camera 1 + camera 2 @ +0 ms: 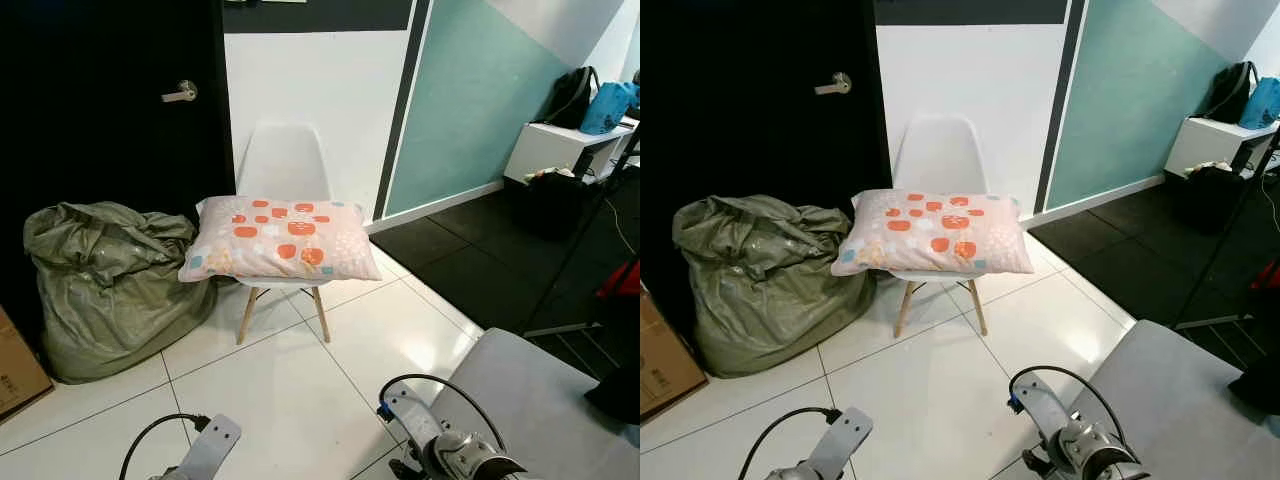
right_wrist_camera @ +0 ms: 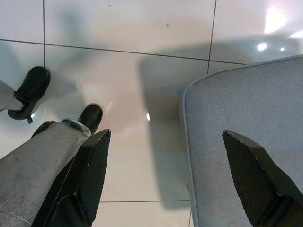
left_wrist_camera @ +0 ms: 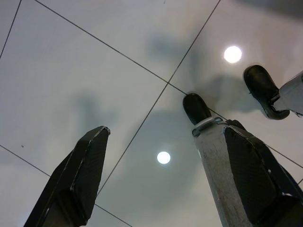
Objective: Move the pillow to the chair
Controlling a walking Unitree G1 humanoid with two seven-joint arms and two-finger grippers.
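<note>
A pink pillow (image 1: 277, 239) with orange and white shapes lies flat on the seat of a white chair (image 1: 285, 160) that stands against the white wall. It overhangs the seat on both sides. Both arms hang low at the bottom of the head views, well short of the chair. My left gripper (image 3: 165, 177) is open and points down at the white floor tiles with nothing between its fingers. My right gripper (image 2: 163, 175) is open too, hanging over the tiles and the edge of a grey cushion (image 2: 246, 127).
A bulging green sack (image 1: 105, 285) sits on the floor left of the chair, by a black door (image 1: 110, 100). A cardboard box (image 1: 18, 370) is at the far left. The grey cushion (image 1: 545, 400) lies at lower right. A white shelf with bags (image 1: 560, 140) stands at the far right.
</note>
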